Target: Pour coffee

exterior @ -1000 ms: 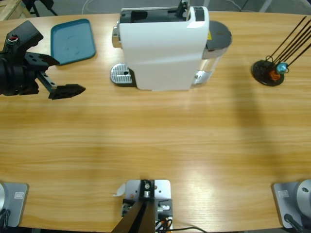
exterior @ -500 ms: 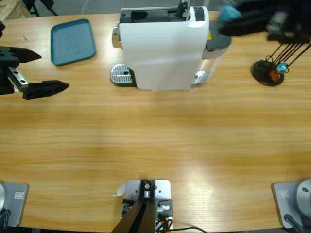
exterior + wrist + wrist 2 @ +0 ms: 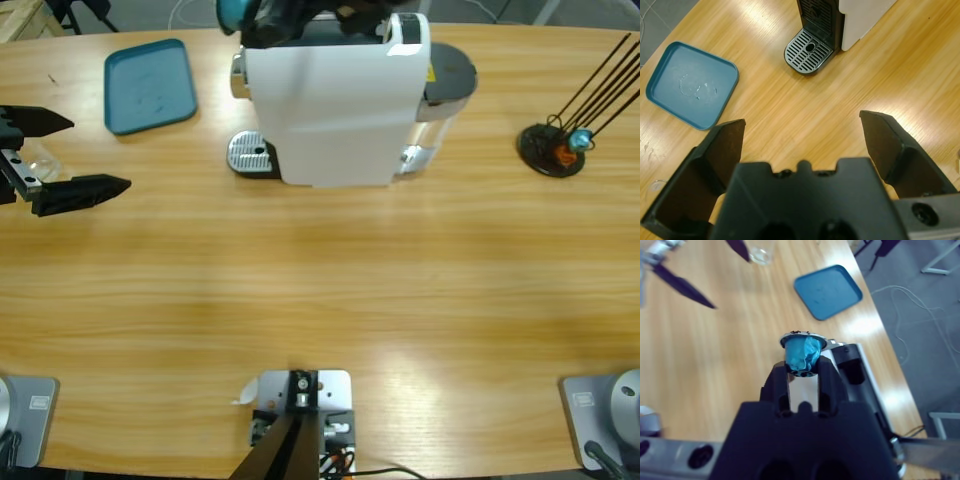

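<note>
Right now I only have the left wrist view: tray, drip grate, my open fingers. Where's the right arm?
Observer: Over the top of the coffee machine, at the table's far edge.
Operator: Carrying anything?
Observer: Yes. The right fingers are shut on a teal capsule.
Operator: Any cup around?
Observer: A clear glass stands on the table by your left fingers, well away from the machine.

One coffee machine (image 3: 335,100), one tray (image 3: 150,85), three capsules (image 3: 803,354)
</note>
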Robot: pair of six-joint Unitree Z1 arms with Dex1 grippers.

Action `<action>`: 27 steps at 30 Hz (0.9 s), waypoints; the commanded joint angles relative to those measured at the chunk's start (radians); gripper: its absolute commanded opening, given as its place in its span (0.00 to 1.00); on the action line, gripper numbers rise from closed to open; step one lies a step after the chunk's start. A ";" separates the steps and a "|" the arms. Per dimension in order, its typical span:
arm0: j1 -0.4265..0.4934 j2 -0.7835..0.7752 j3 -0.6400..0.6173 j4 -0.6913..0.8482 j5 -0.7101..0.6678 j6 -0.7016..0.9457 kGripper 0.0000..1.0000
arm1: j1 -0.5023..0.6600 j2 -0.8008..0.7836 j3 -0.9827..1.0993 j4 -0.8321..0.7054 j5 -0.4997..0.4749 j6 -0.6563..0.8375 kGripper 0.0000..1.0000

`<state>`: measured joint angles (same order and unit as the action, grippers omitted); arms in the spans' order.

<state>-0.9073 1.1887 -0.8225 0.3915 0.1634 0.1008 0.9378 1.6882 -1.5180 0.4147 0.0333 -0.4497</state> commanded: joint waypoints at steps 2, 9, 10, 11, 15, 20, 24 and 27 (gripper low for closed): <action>-0.007 -0.019 0.051 0.021 -0.008 0.000 0.99 | -0.025 0.171 -0.030 -0.001 -0.132 -0.060 0.00; -0.007 -0.001 0.059 0.019 -0.008 0.000 1.00 | -0.065 0.159 -0.053 -0.014 -0.196 -0.076 0.00; -0.007 0.002 0.060 0.018 -0.009 0.000 1.00 | -0.067 0.159 -0.054 -0.014 -0.196 -0.076 0.00; -0.007 0.004 0.060 0.016 -0.009 0.000 1.00 | -0.069 0.160 -0.055 -0.014 -0.195 -0.076 0.00; -0.007 0.001 0.065 0.015 -0.008 -0.001 1.00 | -0.070 0.173 -0.063 -0.010 -0.150 -0.078 0.00; -0.007 -0.003 0.074 0.015 -0.008 -0.003 1.00 | -0.070 0.181 -0.064 0.001 -0.106 -0.078 0.00; -0.007 0.000 0.075 0.015 -0.008 -0.003 1.00 | -0.070 0.193 -0.064 0.003 -0.113 -0.075 0.00; -0.007 -0.001 0.076 0.015 -0.008 -0.004 1.00 | -0.071 0.192 -0.064 0.003 -0.116 -0.075 0.00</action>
<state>-0.9073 1.1859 -0.7842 0.3957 0.1634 0.1008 0.8783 1.8259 -1.5790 0.4078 -0.0914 -0.5169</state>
